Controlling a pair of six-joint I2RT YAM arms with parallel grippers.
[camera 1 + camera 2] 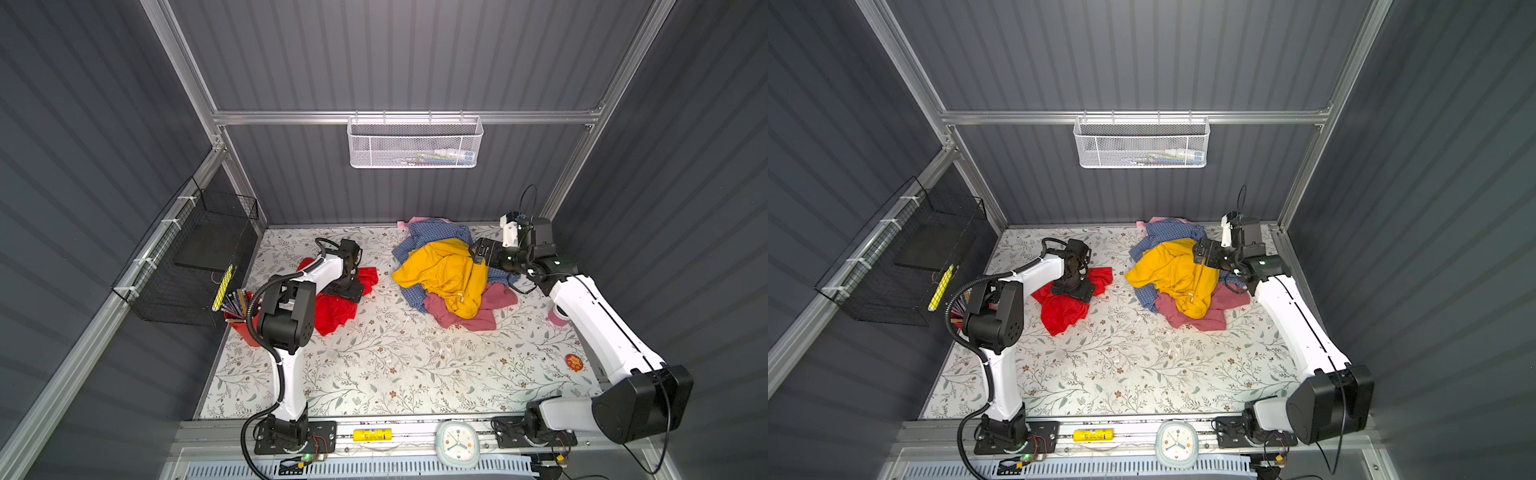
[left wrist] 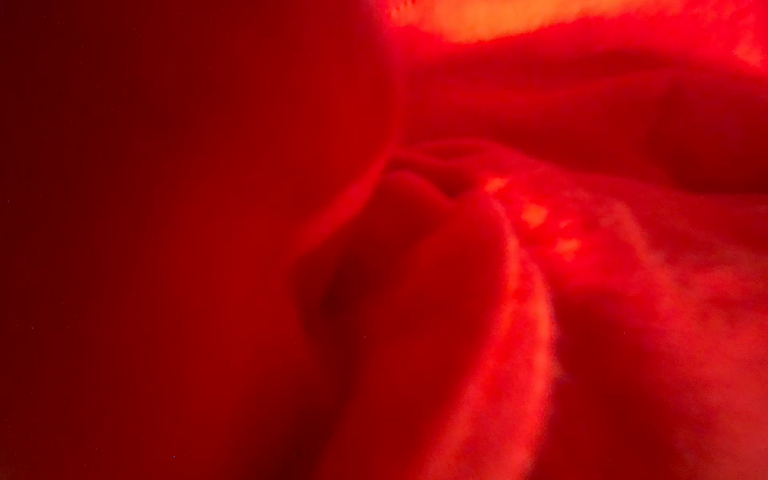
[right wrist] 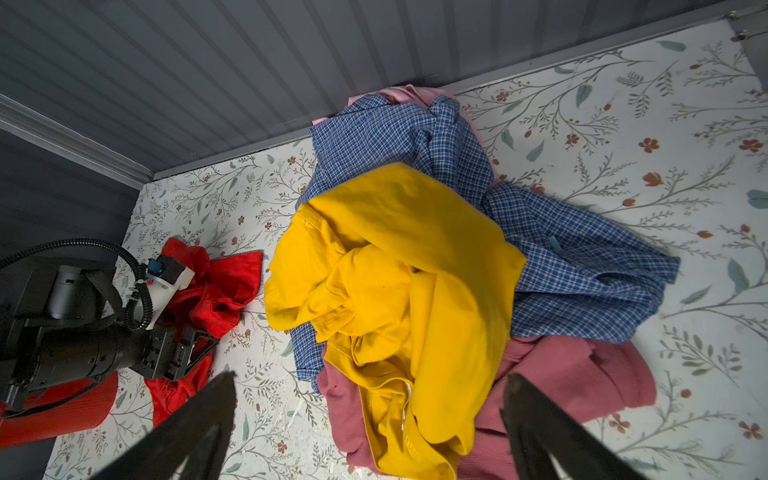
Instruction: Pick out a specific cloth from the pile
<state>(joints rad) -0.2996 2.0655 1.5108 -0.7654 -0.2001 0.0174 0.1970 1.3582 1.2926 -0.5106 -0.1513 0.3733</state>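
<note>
The bright red cloth lies crumpled on the left of the table, apart from the pile of mustard-yellow, blue checked and dusty pink garments at the back right. My left gripper points down into the cloth. Red fabric fills the left wrist view and hides the fingers. The right wrist view shows the left gripper sunk in the cloth. My right gripper hangs open well above the pile, holding nothing.
A red cup of pencils stands by the left arm, under a black wire basket. A white mesh basket hangs on the back wall. A pink roll sits beside the right arm. A clock lies on the front rail.
</note>
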